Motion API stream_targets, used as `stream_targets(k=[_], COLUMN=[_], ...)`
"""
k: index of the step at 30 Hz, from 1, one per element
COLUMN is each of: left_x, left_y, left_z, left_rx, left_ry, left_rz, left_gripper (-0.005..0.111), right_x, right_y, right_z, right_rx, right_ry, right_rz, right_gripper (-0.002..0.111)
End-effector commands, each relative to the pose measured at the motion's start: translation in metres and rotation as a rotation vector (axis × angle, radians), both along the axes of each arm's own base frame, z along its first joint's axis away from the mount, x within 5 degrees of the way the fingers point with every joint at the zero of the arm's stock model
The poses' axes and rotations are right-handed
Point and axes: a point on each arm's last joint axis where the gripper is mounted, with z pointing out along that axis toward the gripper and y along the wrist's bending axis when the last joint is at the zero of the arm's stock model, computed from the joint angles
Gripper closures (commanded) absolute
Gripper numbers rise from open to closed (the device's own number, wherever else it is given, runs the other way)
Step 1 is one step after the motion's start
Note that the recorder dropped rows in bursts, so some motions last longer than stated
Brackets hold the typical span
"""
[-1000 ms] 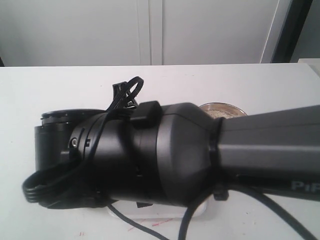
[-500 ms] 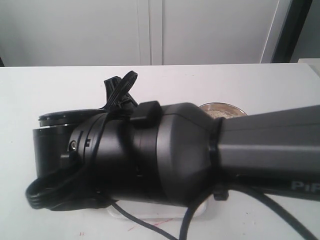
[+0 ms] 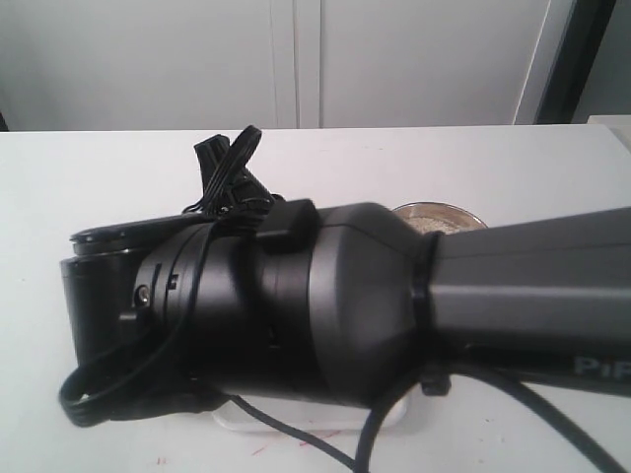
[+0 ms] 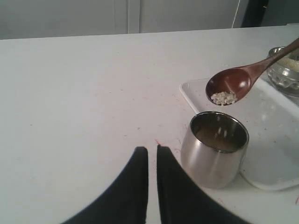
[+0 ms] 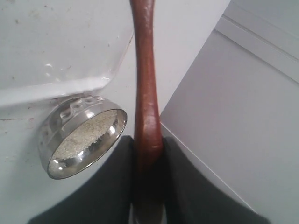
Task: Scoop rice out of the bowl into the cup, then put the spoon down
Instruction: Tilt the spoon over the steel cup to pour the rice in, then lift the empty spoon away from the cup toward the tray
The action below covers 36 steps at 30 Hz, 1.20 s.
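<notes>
Spoon [image 4: 230, 85] overhangs cup [image 4: 214, 149]; bare table [image 4: 84, 93] beside seems free.

The right arm [image 3: 394, 296] hides the front of the bowl [image 3: 439, 214], and the handle of the spoon [image 4: 231, 84] is cut off at the edge.

The matte black, bulbous arm housing [image 3: 345, 305] joined a squarer black link bearing white lettering [image 3: 601, 367]. Black cables [image 3: 99, 394] looped beside the housing, close to a small silver screw [image 3: 144, 293]. The left gripper [image 4: 152, 150] had two smooth, black, curved fingers [image 4: 133, 182].
</notes>
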Motion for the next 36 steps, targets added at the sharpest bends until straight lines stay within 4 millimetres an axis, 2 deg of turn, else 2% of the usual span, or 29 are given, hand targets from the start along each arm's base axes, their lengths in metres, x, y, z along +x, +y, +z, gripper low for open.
stream_targets(k=[1,14,36], left_x=[0.000,0.000,0.000], left_y=[0.000,0.000,0.000], left_z=[0.003,0.003,0.003], left_rx=[-0.010,-0.010,-0.010], left_ry=[-0.008,-0.008,-0.008], left_rz=[-0.003,-0.003,-0.003], left_gripper=[0.092,0.092,0.092], right_x=[0.002,-0.011,-0.009], right_y=[0.000,0.010,0.011], right_z=[0.006,0.006,0.010], right_rx=[-0.032,-0.084,-0.123], right_ry=[-0.051,-0.040,-0.083], right_rz=[0.026,0.107,0.136], right_gripper=[0.108,0.108,0.108])
